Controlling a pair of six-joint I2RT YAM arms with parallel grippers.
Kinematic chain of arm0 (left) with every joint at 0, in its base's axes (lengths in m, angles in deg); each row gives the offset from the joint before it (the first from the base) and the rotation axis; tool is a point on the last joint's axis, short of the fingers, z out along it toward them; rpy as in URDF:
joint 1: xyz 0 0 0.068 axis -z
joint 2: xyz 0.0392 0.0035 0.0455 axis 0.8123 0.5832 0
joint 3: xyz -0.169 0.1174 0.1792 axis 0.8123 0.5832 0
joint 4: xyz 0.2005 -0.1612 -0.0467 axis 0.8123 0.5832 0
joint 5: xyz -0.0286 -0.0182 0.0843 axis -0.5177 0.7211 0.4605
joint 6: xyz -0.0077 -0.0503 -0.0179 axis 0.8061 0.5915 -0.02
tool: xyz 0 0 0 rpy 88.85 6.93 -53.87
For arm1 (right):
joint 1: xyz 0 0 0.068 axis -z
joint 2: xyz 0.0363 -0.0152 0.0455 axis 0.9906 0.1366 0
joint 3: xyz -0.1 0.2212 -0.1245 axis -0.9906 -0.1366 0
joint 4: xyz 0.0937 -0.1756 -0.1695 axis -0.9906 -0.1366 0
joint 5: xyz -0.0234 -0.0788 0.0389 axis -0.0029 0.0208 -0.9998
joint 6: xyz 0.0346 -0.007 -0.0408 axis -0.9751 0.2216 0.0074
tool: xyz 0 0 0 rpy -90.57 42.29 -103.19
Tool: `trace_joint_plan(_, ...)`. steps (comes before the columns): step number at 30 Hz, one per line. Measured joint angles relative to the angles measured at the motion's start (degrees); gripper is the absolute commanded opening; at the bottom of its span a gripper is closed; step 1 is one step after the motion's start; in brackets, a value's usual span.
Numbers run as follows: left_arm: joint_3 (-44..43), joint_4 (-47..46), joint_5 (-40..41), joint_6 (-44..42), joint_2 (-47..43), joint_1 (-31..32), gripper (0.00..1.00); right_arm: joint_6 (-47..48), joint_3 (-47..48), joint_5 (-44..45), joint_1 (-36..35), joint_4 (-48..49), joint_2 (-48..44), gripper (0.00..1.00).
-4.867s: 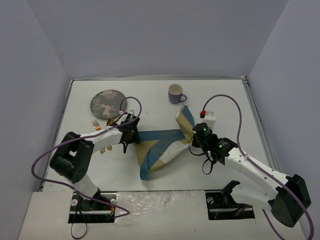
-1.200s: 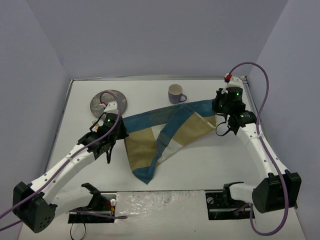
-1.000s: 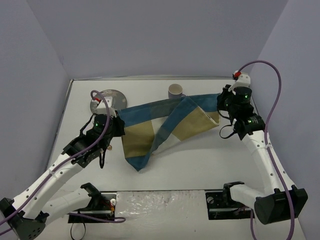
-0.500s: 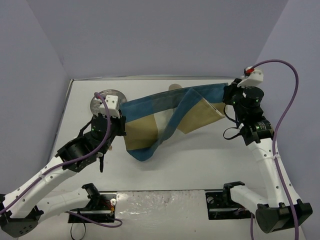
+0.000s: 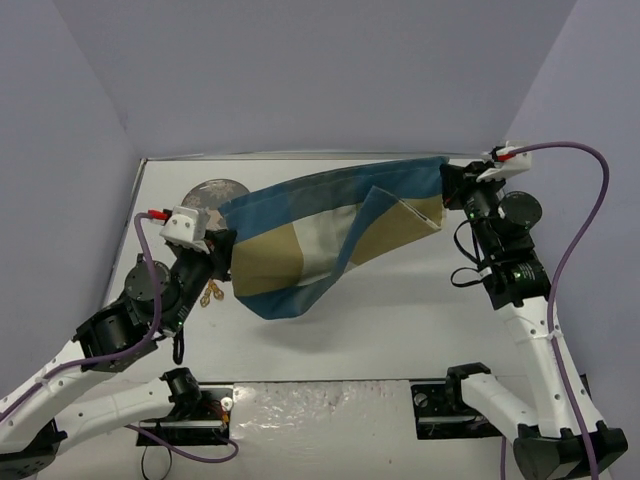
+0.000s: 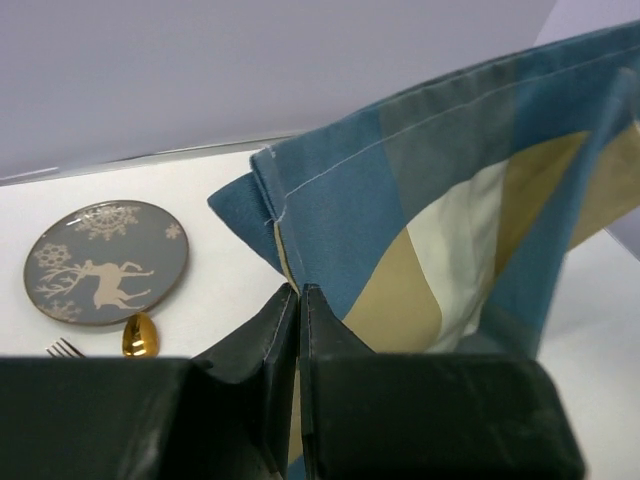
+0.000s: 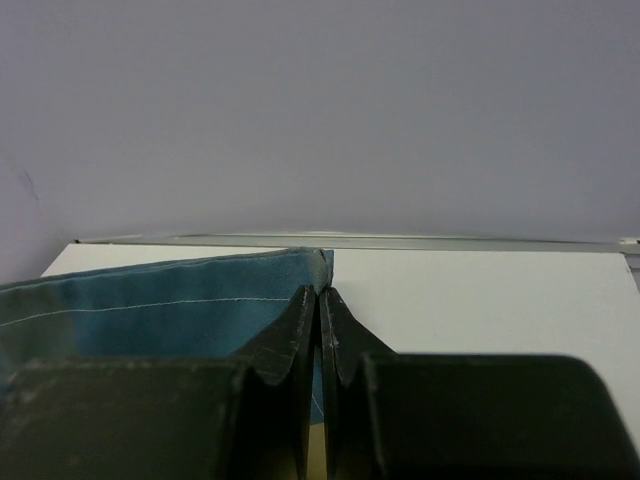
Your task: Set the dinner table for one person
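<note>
Stretched between both arms above the bench: a blue-and-beige checked placemat. Clamped in the left jaws, tips pressed together with no gap, at a stitched blue corner hem, over the left part of the bench. From the left wrist, seen folded double at that corner and running up toward the right, blue border outermost, beige and cream squares inside. Pinched likewise in the right jaws, fully closed on the opposite blue corner, close to the far right corner of the bench. Hanging slack from those two holds, with one flap doubled over near the right end and the lowest fold sagging toward the middle of the bench; cannot tell whether touching the surface there. Underneath it all, white and flat, filling the floor between the grey walls, with a thin metal rim along the far edge. Near the far left corner, lying flat, a grey plate with a white deer and snowflakes, partly hidden by the placemat from above. Just beside the plate on its near side, close to the left edge, a gold spoon and the tines of a fork, both flat on the bench, apart from the placemat.
</note>
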Motion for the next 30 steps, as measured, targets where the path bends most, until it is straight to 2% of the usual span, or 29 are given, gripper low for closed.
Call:
trace_joint_plan(7, 1.22, -1.99, 8.53, -1.28, 5.31, -1.42, 0.00, 0.43, -0.13, 1.84, 0.02, 1.86, 6.25, 0.00)
trace_joint_plan(13, 1.22, -1.44, 9.00, -0.92, 9.90, -3.60, 0.00, 0.41, 0.15, 2.42, 0.02, 1.79, 7.65, 0.00)
trace_joint_plan(23, -1.59, 0.58, 0.55, 1.07, 10.04, -3.08, 0.00, 0.74, 0.84, 10.13, 0.16, -3.74, 2.13, 0.00)
trace_joint_plan(30, -2.83, 3.02, -5.56, 4.57, 10.49, -0.34, 0.00, 1.85, 6.68, 19.35, 0.23, -11.97, -1.11, 0.00)
